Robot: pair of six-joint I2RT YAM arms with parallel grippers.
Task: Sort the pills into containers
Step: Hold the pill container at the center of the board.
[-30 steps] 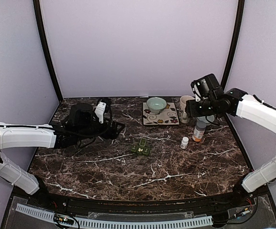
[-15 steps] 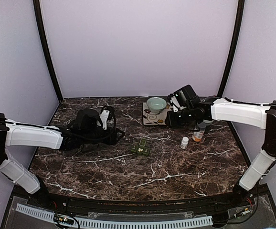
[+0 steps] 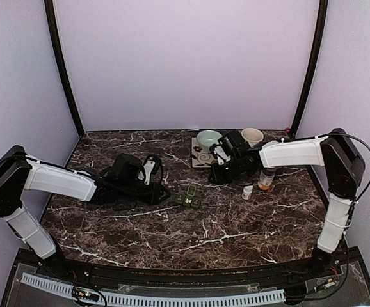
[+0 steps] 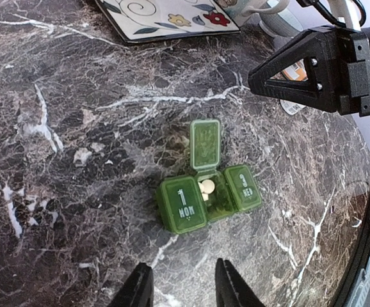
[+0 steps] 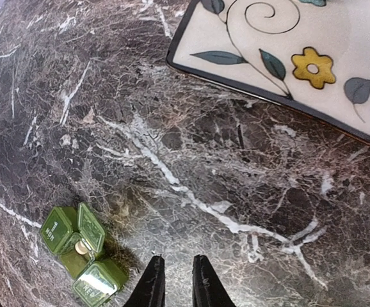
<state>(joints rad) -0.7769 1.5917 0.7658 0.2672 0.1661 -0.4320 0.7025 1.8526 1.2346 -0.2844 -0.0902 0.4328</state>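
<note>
The containers, a small dark green pill box (image 3: 189, 199) with three compartments, lie mid-table. Its middle lid stands up, and the lids marked 1 MON and 3 WED are shut (image 4: 207, 198). Two pale pills (image 4: 206, 187) rest in the middle compartment, also seen from the right wrist as a pale pill (image 5: 80, 247) in the box (image 5: 79, 256). My left gripper (image 3: 162, 192) hovers just left of the box, its jaws (image 4: 184, 281) apart and empty. My right gripper (image 3: 218, 174) hangs right of and behind the box, its jaws (image 5: 176, 268) a narrow gap apart, holding nothing.
A floral square plate (image 3: 204, 158) lies behind the box with a pale green bowl (image 3: 207, 137) at its far edge. A cream mug (image 3: 252, 136), an amber bottle (image 3: 266, 179) and a small white bottle (image 3: 247, 190) stand to the right.
Both arms have swung inward and down toward the pill box, the right one leaving the bottle area. Both pairs of jaws have narrowed.
</note>
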